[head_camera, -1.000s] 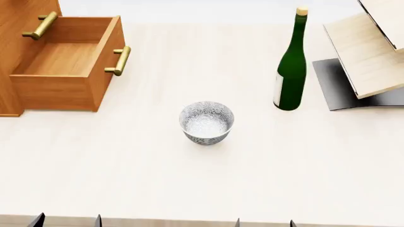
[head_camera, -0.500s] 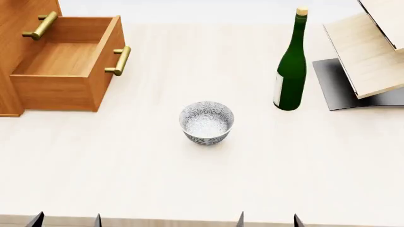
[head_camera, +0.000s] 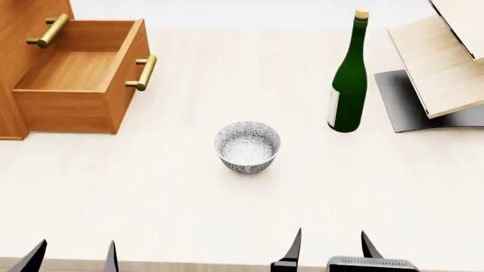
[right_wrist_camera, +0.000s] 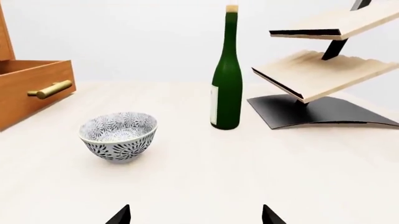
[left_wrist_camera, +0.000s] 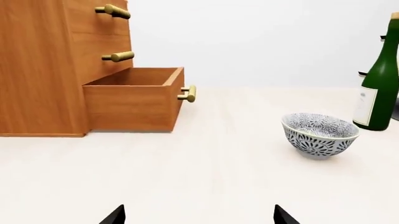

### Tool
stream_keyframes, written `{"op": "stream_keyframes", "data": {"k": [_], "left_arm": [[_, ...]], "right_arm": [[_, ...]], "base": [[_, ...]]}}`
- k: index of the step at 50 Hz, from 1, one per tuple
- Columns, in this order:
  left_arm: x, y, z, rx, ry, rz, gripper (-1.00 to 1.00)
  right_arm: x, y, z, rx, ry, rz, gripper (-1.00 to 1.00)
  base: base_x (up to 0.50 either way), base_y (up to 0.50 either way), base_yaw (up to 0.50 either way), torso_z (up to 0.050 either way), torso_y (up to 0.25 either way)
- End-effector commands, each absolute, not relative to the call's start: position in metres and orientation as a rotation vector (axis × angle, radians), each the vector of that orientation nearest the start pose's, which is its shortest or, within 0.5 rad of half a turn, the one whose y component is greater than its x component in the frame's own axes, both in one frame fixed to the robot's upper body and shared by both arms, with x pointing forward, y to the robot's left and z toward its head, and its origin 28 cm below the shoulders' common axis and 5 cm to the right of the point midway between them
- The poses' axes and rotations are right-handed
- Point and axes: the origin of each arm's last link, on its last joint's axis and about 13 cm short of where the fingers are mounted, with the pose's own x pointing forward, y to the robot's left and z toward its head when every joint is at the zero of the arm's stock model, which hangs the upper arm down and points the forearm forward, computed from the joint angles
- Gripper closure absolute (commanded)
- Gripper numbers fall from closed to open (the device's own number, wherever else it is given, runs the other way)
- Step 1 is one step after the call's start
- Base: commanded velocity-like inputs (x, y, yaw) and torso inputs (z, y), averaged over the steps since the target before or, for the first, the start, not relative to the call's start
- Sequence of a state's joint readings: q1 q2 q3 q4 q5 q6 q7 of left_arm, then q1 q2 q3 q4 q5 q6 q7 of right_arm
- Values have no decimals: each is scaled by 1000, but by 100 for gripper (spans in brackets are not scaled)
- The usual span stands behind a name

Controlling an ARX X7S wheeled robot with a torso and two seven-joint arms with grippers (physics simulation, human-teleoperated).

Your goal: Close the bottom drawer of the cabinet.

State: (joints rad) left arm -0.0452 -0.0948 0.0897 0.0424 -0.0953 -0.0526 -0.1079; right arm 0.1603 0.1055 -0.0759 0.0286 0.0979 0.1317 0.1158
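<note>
The orange-brown cabinet [head_camera: 22,34] stands at the table's far left; it also shows in the left wrist view [left_wrist_camera: 44,70]. Its bottom drawer [head_camera: 76,85] is pulled out wide and looks empty, with a brass bar handle [head_camera: 144,72] on its front; the drawer shows too in the left wrist view [left_wrist_camera: 134,100] and the right wrist view [right_wrist_camera: 28,88]. My left gripper [head_camera: 72,258] is open and empty at the near table edge, far from the drawer. My right gripper [head_camera: 329,249] is open and empty near the front edge, right of centre.
A patterned blue-white bowl [head_camera: 247,146] sits mid-table. A green wine bottle [head_camera: 349,79] stands at the back right. Pale plywood boards on a dark base [head_camera: 438,62] stand at the far right. Two upper drawers with brass handles [left_wrist_camera: 115,32] are shut.
Both grippers have risen into the head view from the near edge, the right one more than the left. The drawer, bowl and bottle have not moved.
</note>
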Motion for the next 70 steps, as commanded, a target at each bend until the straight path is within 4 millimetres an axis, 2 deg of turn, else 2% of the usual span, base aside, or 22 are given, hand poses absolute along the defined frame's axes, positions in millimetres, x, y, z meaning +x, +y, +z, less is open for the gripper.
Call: {"op": "stream_keyframes", "data": {"k": [1,3,4,5,19,31,70], "left_arm": [[226,210,33,10,-12,32,-100],[226,210,31,11,-13,31,-100],[226,210,29,12,-9,30,-100],[226,210,30,2,-12,30,-100],[227,210,30,-1,-4,38,-100],[227,210,32,9,-13,44,-100],[227,210,32,17,-15,45,-100]], "right_arm": [[251,-107,39,-15,5,-45,-100],[251,-108,39,-17,7,-46,-100],[245,-107,32,-19,25,-45,-100],[251,-107,36,-12,11,-45,-100],[254,-107,21,-18,42,-55,-100],[255,-108,14,20,38,10,-100],[254,-107,17,21,29,12,-100]], "base": [[0,0,0,0,0],[0,0,0,0,0],[0,0,0,0,0],[0,0,0,0,0],[0,0,0,0,0],[0,11,0,0,0],[0,500,0,0,0]]}}
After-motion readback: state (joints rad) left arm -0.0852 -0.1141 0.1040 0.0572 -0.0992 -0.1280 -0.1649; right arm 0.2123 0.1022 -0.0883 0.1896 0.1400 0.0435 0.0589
